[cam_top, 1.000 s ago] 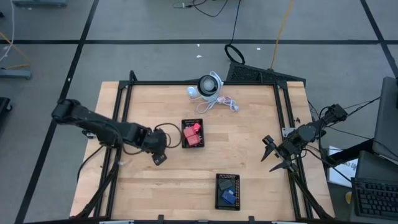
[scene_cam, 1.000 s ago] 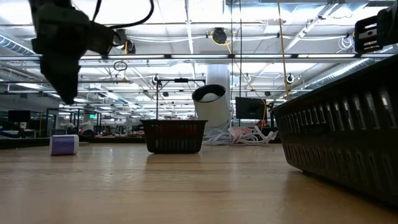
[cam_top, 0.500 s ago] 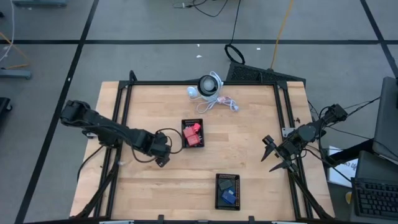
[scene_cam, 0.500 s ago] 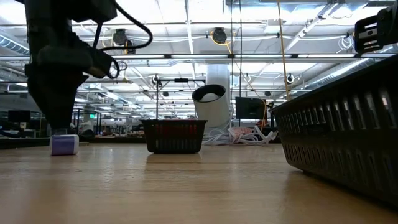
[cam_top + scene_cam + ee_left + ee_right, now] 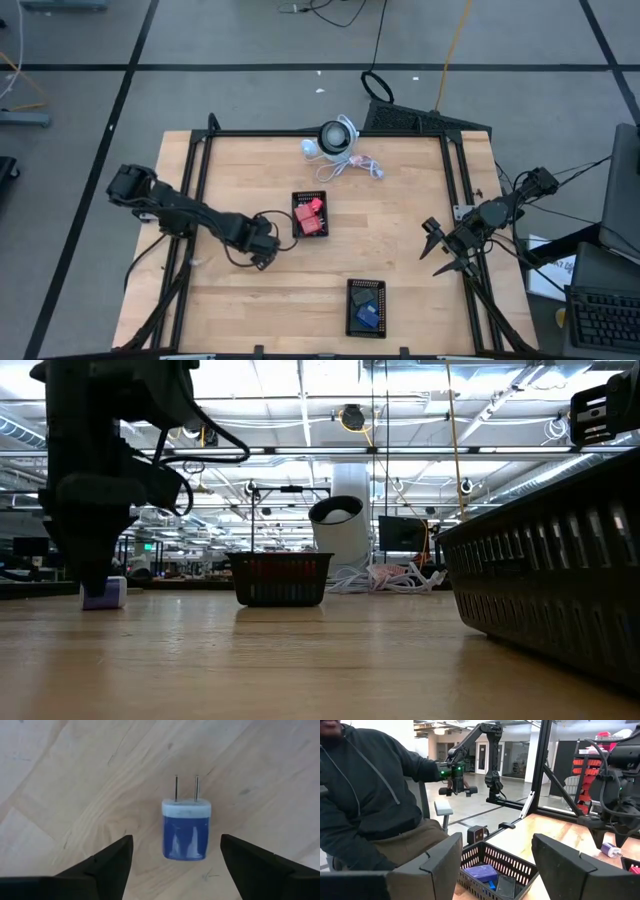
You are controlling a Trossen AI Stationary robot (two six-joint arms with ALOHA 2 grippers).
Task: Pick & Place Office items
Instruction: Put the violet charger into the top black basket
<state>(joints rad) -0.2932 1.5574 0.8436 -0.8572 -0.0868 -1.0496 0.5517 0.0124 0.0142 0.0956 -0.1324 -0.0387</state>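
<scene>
A blue plug block [image 5: 185, 834] with a pale end and two metal prongs lies flat on the bare wood; in the low view the block [image 5: 108, 592] shows left of centre. My left gripper [image 5: 176, 842] hangs open right above it, one finger on each side, not touching; in the high view the left gripper [image 5: 265, 253] hides the block. Red pieces [image 5: 311, 214] lie in a black tray [image 5: 296, 225] beside it. Blue pieces [image 5: 367, 316] lie in a second black tray [image 5: 352, 300] near the front edge. My right gripper [image 5: 436, 248] waits open at the table's right edge.
A white round device with a coiled cable [image 5: 336, 138] sits at the far edge. A black frame rail [image 5: 195, 180] runs along each side of the table. A seated person in a dark hoodie [image 5: 365, 805] is beyond the table's near right corner. Bare wood lies between the trays.
My left gripper has moved toward the near edge and a little right, and come down from well above the table until its open fingers stand on either side of the blue block. The block and both trays have stayed put.
</scene>
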